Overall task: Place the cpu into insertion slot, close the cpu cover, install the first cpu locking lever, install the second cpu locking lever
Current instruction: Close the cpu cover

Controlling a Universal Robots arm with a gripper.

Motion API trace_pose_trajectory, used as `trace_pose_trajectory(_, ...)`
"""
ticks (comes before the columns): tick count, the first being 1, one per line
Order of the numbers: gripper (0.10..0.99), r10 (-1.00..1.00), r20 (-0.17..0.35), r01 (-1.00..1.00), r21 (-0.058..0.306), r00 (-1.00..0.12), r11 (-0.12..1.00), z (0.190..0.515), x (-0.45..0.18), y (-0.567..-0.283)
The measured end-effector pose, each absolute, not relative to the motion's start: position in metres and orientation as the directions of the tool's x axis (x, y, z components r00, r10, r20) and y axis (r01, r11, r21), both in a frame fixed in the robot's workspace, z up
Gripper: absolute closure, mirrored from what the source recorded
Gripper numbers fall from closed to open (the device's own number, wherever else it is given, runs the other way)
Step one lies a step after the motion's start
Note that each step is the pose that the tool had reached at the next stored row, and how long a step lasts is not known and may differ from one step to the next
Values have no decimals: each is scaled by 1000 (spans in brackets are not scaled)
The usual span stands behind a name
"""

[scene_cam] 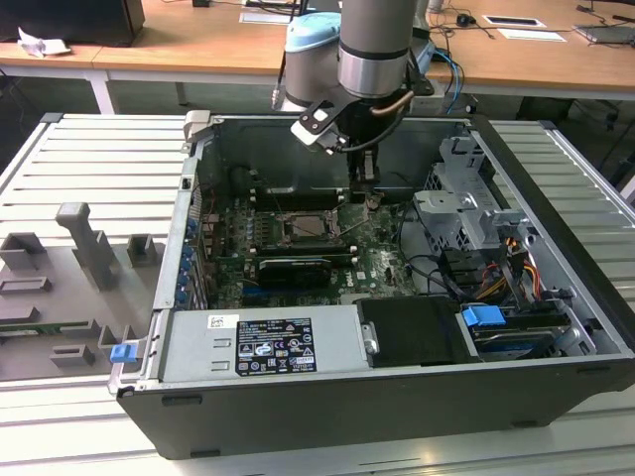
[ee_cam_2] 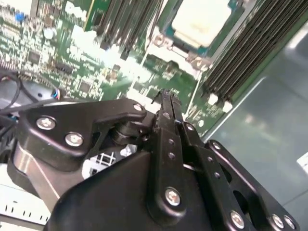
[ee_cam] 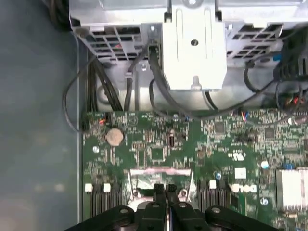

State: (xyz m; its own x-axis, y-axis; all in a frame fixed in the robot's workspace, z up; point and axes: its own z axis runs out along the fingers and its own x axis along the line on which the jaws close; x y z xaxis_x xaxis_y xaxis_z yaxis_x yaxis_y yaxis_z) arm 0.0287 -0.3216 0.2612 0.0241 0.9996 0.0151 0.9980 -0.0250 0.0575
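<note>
The cpu (ee_cam_2: 199, 19) shows its pale face inside the insertion slot (scene_cam: 311, 228), a square socket with a silvery rim on the green board. A silvery frame, the cpu cover (ee_cam_2: 166, 41), lies open to the side of the chip, toward the drive cage. My gripper (scene_cam: 365, 195) hangs just above the board, close to the socket on the exterior view's right. Its black fingers (ee_cam_2: 166, 103) are nearly closed, most likely with something thin between them, and in the first wrist view the fingertips (ee_cam: 158, 189) sit over the socket's metal edge.
The open case holds a grey drive cage (scene_cam: 466, 203) with cables on the exterior view's right and a power supply (scene_cam: 263, 342) in front. Black memory slots (ee_cam_2: 240, 53) flank the socket. A coin battery (ee_cam: 114, 136) lies on the board. Grey fixtures (scene_cam: 84, 248) stand outside the case.
</note>
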Motion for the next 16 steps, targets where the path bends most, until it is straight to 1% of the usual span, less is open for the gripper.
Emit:
trace_pose_trajectory(10, 937, 1000, 15, 998, 56, 24, -25, 258, 55, -321)
trace_pose_trajectory(16, 937, 1000, 15, 998, 54, 24, -25, 250, 65, -319)
